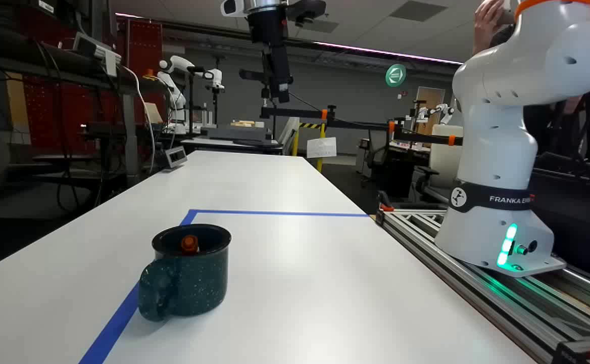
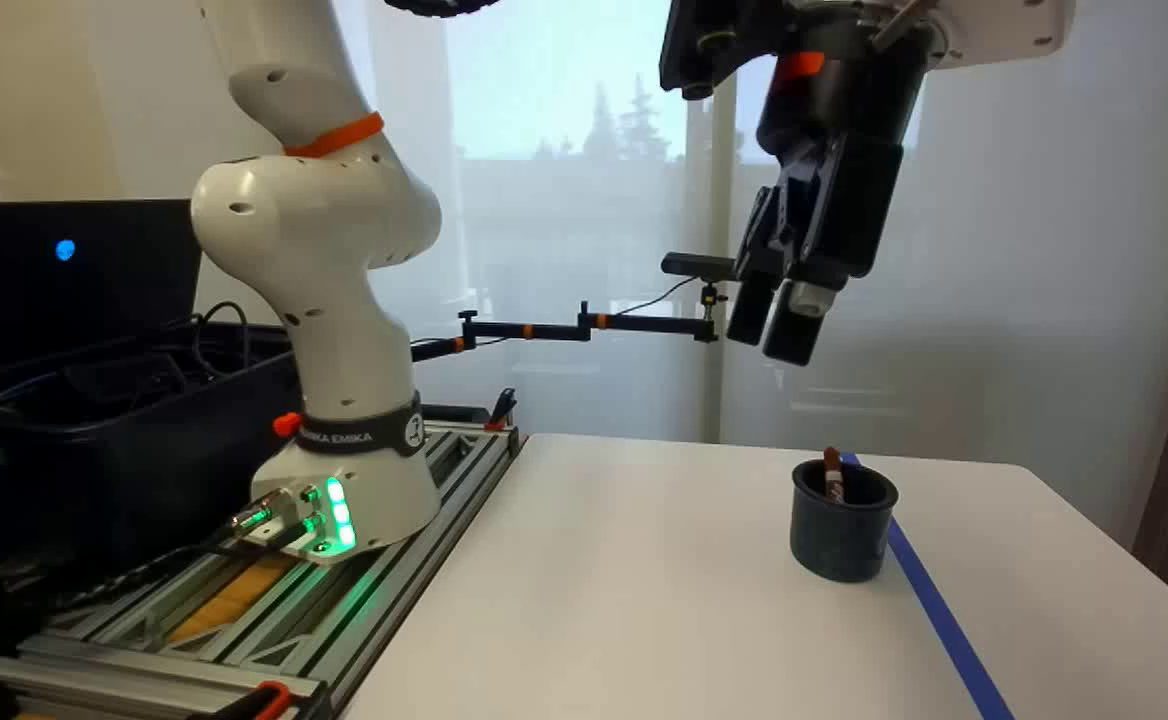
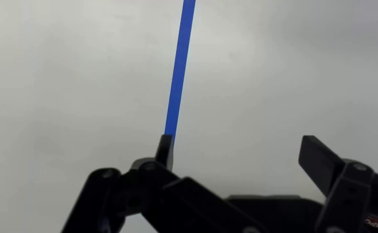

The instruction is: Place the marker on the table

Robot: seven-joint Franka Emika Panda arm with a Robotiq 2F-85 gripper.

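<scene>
The red-orange marker [image 1: 189, 244] stands inside the dark teal mug [image 1: 201, 283]. In an exterior view its end [image 2: 833, 474] sticks up above the rim of the mug [image 2: 837, 545], leaning on the wall. The rest of it is hidden inside. The mug stands upright on the white table [image 1: 335, 303], by a blue tape line. My gripper [image 2: 772, 335] hangs high above the table, well above the mug and apart from it. In the wrist view the gripper [image 3: 236, 139] has its fingers wide apart, with nothing between them. A bit of the marker shows at the bottom right corner of the wrist view.
A blue tape line [image 3: 179, 71] crosses the white tabletop. The arm's base [image 1: 494, 237] is fixed on a metal rail frame [image 2: 274, 600] along the table's edge. A black camera boom [image 2: 544, 328] reaches over behind the table. A small grey box [image 1: 174, 157] sits at the far edge.
</scene>
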